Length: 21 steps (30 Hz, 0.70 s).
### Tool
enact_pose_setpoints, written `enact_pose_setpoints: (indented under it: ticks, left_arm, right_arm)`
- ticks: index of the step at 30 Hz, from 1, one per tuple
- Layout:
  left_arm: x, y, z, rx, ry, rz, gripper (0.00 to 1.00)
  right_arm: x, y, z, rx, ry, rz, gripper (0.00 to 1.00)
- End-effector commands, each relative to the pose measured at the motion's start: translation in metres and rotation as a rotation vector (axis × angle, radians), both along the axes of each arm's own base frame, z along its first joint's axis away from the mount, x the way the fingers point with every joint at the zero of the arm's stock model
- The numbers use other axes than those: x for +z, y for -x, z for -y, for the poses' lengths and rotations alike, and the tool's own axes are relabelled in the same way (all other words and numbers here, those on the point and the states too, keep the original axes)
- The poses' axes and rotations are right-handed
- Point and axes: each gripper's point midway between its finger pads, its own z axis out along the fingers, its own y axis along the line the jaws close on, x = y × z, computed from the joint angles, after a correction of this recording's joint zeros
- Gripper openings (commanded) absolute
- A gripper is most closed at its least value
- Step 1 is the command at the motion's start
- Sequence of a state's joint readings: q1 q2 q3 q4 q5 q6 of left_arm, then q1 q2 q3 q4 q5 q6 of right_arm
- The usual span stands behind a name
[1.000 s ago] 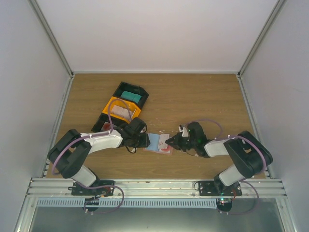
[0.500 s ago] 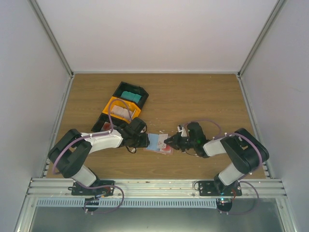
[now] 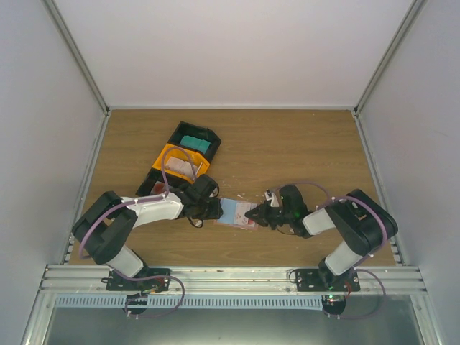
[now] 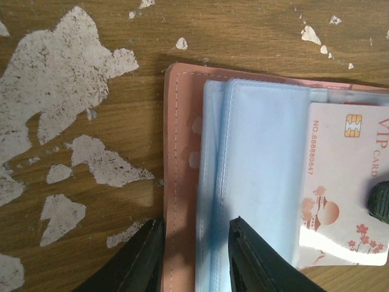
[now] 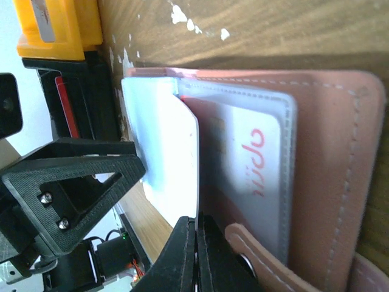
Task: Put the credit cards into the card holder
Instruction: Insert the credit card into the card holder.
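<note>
- Top view: the card holder [image 3: 238,213] lies open on the wooden table [image 3: 302,144], between the two arms. The left gripper [image 3: 214,209] is at its left edge and the right gripper [image 3: 252,213] at its right edge. Behind the left arm, an orange bin [image 3: 180,164] holds something pale, and a black bin [image 3: 205,134] holds a teal card [image 3: 194,143].
- Left wrist view: the left jaws stand partly apart and straddle the holder's salmon-pink border and the edge of its pale blue sleeves [image 4: 261,170]. On the right lies a white card [image 4: 340,182] with a gold chip and pink blossoms. It is printed "VIP CARD" in red, with "NO." and a row of mostly eights. White worn patches [image 4: 67,79] mark the wood.
- Right wrist view: the right fingers are pressed together at the edge of the white VIP card. I cannot tell whether they pinch it. The chip card sits under a clear sleeve, its red lettering sideways. A snap strap [image 5: 243,263] shows at the bottom.
</note>
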<state>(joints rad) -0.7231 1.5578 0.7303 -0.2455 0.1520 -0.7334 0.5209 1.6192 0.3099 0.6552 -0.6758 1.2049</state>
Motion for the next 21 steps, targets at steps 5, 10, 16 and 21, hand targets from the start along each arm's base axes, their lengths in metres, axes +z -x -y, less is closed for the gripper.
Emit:
enact_pose_setpoints:
  ticks: [5,10,16,21]
  left_arm:
    - [-0.014,0.014,-0.002,-0.016,-0.026,-0.067,0.33]
    - [-0.013,0.015,0.0,-0.024,-0.017,-0.069,0.33]
    - [-0.017,0.019,0.001,-0.043,-0.023,-0.08,0.32]
    - [-0.018,0.022,0.004,-0.052,-0.02,-0.084,0.31]
  right_arm:
    - [-0.014,0.014,0.001,0.018,0.003,-0.057,0.0]
    - [-0.013,0.009,-0.007,0.036,-0.019,-0.05,0.01]
    - [-0.009,0.003,-0.013,0.038,-0.031,-0.019,0.0]
    - [-0.006,0.001,-0.018,0.036,-0.056,-0.01,0.0]
